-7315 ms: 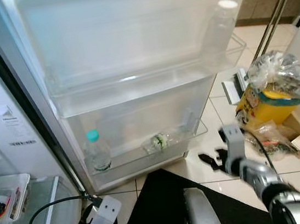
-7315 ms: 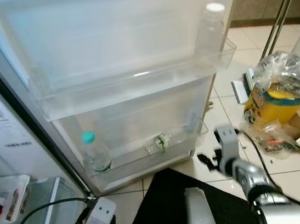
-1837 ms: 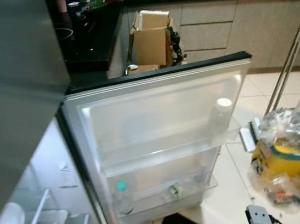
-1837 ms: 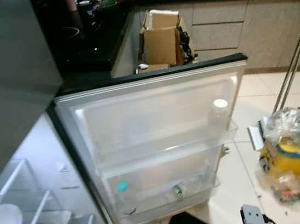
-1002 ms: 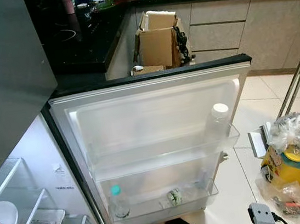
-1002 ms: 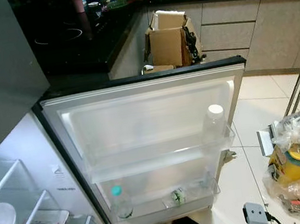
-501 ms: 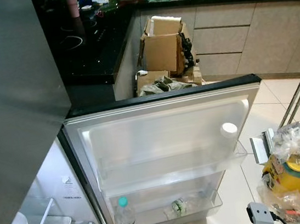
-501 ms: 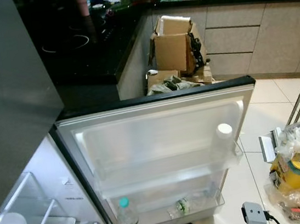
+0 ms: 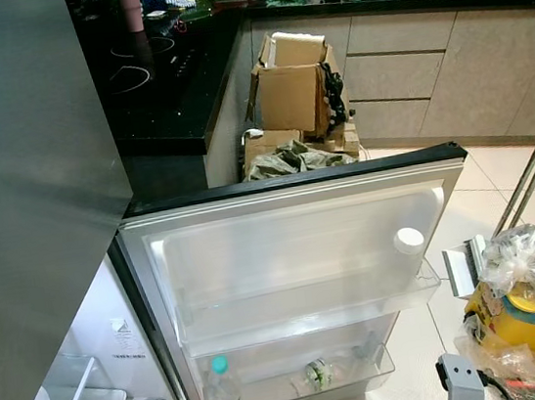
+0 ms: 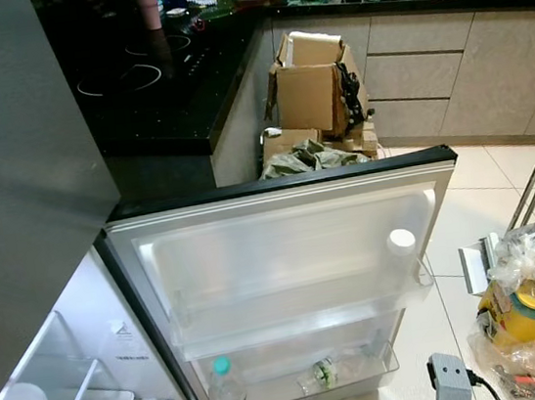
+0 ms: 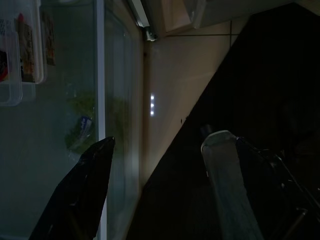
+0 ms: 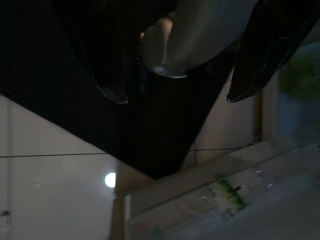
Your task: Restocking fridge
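Both sets of jaws stand released and hold nothing. In the right wrist view the right gripper [image 12: 175,97] has its two black fingers [image 12: 100,55] spread wide over dark floor mat, with the lower door shelf [image 12: 225,200] just beyond the tips. The left gripper [image 11: 172,190] is spread too, its fingers [image 11: 82,190] pointing past the glass shelf edge of the fridge interior [image 11: 60,100].

From the head camera both arms hang low at the frame's bottom edge. The fridge door [image 9: 295,256] swings open toward the robot, straight ahead. Its lower shelf carries an upright bottle [image 9: 222,384] with a teal cap toward the hinge side and a small bottle [image 9: 316,373] lying on its side, long axis running along the shelf. A white-capped bottle [image 9: 408,241] stands at the far end of the upper shelf.

A yellow bin with clear plastic bags on it stands on the floor tiles to the robot's right, beyond the door's free edge. It lies nearer the right arm.
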Tool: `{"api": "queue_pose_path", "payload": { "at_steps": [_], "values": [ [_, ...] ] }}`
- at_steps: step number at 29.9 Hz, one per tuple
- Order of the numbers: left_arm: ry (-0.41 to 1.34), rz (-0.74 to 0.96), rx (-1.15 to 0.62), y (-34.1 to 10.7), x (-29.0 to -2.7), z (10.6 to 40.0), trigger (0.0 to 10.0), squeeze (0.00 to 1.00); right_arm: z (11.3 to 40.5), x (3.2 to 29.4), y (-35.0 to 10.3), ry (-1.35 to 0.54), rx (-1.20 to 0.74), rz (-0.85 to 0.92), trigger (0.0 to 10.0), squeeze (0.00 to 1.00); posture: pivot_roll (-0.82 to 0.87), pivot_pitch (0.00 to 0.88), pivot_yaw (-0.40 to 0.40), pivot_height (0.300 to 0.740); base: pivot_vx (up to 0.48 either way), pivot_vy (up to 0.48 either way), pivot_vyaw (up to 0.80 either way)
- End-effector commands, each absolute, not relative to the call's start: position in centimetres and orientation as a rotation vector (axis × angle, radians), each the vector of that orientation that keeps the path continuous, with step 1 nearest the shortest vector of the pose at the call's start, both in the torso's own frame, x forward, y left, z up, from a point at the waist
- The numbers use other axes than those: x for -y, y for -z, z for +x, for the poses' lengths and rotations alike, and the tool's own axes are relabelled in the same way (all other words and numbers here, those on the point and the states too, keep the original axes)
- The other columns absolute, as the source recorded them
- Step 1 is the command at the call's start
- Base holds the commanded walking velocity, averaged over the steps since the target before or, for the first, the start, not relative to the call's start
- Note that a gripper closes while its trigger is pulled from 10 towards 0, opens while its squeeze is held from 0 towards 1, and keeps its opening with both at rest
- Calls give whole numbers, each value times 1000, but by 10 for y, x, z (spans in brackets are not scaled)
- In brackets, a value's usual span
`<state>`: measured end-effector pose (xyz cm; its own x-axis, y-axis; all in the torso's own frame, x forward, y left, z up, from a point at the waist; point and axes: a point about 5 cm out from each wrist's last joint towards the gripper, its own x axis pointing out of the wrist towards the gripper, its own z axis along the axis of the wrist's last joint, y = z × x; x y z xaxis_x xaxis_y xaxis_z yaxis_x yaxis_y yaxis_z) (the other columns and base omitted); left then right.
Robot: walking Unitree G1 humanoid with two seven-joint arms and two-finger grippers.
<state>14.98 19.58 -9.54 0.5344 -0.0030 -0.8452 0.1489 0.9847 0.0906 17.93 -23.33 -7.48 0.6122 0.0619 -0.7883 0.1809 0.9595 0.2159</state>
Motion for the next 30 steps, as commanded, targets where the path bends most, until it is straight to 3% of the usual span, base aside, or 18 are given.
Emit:
{"api": "queue_pose_path", "payload": {
  "at_steps": [1,9,16,30],
  "values": [
    [99,152,-1021,97,-193,148,10000,0,178,231,77,68,-935,268,10000,0,-45,0,-42,740,0,0,0],
    [113,150,-1036,96,-190,152,10000,0,176,226,80,44,-998,154,10000,0,-45,0,-27,740,0,-70,0],
    [121,163,-1030,94,-188,159,10000,0,180,223,79,-6,-1023,48,10000,0,-43,0,-22,740,0,-410,0],
    [136,173,-1041,96,-186,156,10000,0,173,220,83,-13,-1053,5,10000,0,-45,0,-16,740,0,-472,0]
  ]
}}
